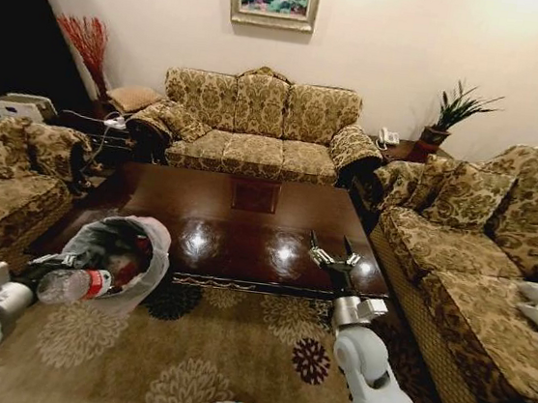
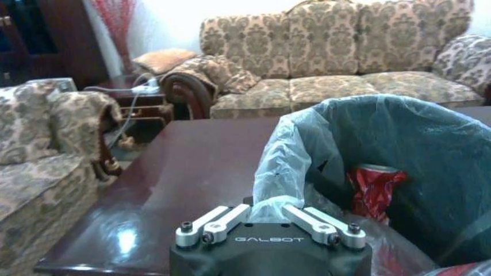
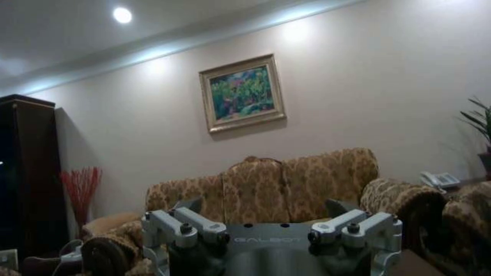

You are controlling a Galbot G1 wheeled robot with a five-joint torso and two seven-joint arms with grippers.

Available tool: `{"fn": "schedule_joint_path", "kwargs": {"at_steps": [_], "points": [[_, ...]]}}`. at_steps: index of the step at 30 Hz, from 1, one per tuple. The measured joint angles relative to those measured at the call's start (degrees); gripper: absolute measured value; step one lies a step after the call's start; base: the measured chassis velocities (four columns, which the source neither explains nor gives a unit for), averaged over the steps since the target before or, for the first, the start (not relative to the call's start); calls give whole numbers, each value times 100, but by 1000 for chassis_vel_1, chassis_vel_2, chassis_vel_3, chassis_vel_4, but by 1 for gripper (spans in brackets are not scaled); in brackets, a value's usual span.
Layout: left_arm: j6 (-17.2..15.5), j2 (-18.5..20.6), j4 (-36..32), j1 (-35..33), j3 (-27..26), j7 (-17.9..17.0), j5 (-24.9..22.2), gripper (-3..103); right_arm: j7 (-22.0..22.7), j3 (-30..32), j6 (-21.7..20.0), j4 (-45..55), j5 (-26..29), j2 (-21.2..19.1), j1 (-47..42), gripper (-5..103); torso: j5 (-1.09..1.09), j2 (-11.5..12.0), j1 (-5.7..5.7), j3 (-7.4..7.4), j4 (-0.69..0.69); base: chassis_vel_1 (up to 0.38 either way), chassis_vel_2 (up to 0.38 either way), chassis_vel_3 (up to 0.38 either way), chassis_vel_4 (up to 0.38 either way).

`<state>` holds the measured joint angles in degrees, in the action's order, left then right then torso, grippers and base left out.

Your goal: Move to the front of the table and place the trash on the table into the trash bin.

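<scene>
Worktop (image 1: 247, 220) looks bare, so pickup seems nearly done. Left tool (image 1: 66, 261), near left by the trash bin (image 1: 153, 242), pinches the bin's rim, with the clear bottle (image 1: 73, 285) already in the bin, sticking out. Red wrapper (image 2: 373, 187) already inside the liner. Right tool (image 1: 333, 259) spread, idle over the worktop's near right edge. Remaining bin contents hidden behind the liner.

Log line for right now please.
left gripper: shut on trash bin rim | right gripper: open over table
</scene>
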<state>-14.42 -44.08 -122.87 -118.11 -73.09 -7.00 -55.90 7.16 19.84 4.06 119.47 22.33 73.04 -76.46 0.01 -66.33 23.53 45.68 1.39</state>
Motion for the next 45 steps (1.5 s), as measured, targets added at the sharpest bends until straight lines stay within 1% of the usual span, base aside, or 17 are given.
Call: {"fn": "schedule_joint_path", "kwargs": {"at_steps": [9,15,20,24,29,31,34,35,37,38,39,40,41,42,43,45], "points": [[13,20,-14,179,307,170,152,2,67,37,20,118,-95,6,-210,100,0,0,-1,0,0,34,22,-30,-28],[39,9,5,205,417,235,221,2,78,32,84,126,-185,75,-331,100,-1,0,-1,0,2,174,172,-142,-170],[51,-18,18,222,478,252,258,2,80,31,109,116,-231,88,-364,100,-4,0,-1,0,1,256,267,-267,-256],[54,-77,-3,260,536,254,290,2,96,30,158,58,-233,91,-334,100,2,0,-1,0,2,307,297,-291,-295],[81,-182,6,281,536,223,350,2,127,0,250,-20,-203,100,-276,100,-3,1,1,1,1,275,275,-290,-287],[85,-233,14,260,490,206,370,2,127,-9,264,-41,-197,106,-258,100,-4,0,1,0,2,146,210,-192,-232],[97,-468,9,187,260,166,360,2,125,-23,292,-95,-190,135,-203,100,-6,0,0,0,2,104,118,-76,-139],[97,-468,9,187,260,166,360,2,125,-23,292,-95,-190,135,-203,100,-6,0,0,0,2,82,36,-9,-65],[106,-644,-14,-26,-4,149,332,2,103,-26,312,-148,-184,147,-168,100,-4,0,0,0,3,0,0,0,0],[108,-726,-45,-253,-241,148,297,2,77,-27,330,-193,-169,146,-139,100,4,0,-1,0,4,0,0,0,0],[108,-726,-45,-253,-241,148,297,2,77,-27,330,-193,-169,146,-139,100,4,0,-1,0,4,0,0,0,0],[107,-753,-57,-393,-398,149,262,2,67,-26,338,-223,-151,146,-115,100,8,0,-1,0,4,0,0,0,0],[106,-768,-34,-537,-586,141,233,2,45,-24,349,-271,-130,152,-79,100,8,0,-1,0,0,-81,-54,32,11],[106,-768,-34,-537,-586,141,233,2,45,-24,349,-271,-130,152,-79,100,8,0,-1,0,0,-81,-54,32,11],[104,-775,22,-627,-681,128,218,2,30,-25,365,-302,-113,165,-50,100,7,0,-1,0,-4,-51,-58,18,11],[85,-817,134,-772,-769,70,203,2,7,-25,392,-355,-92,200,-5,100,2,0,-1,0,-3,-25,-29,9,7]]}}
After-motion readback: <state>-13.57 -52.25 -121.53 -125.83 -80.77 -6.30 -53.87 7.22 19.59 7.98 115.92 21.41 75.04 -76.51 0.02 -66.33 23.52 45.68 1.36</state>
